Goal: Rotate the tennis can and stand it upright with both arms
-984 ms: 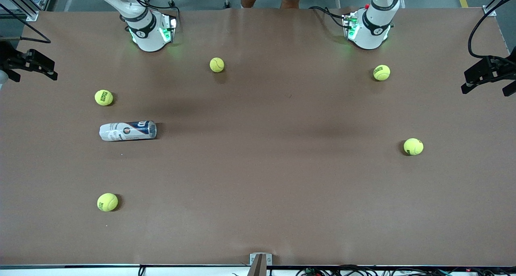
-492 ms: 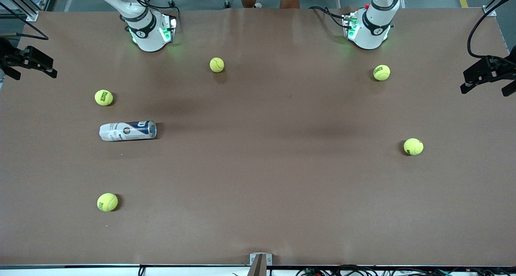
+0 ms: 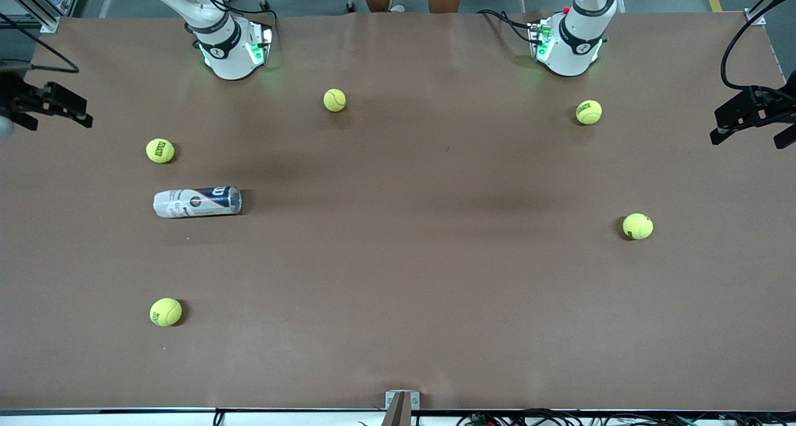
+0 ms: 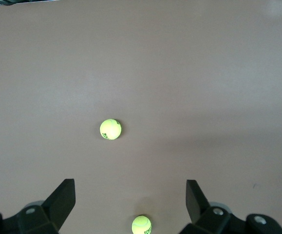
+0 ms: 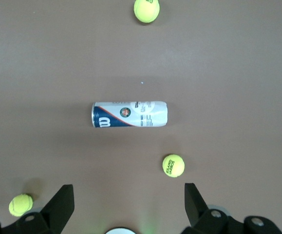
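Note:
The tennis can lies on its side on the brown table, toward the right arm's end, with its white end toward the table's end. In the right wrist view the tennis can shows far below my right gripper, which hangs high and open with nothing in it. At the picture's edge in the front view my right gripper is well clear of the can. My left gripper also hangs high and open, empty, over the left arm's end of the table.
Several loose yellow tennis balls lie about: one just farther from the front camera than the can, one nearer, one near the right arm's base, and two toward the left arm's end.
My right gripper has shifted slightly at the edge of the front view. The can, the balls and the left gripper have not moved.

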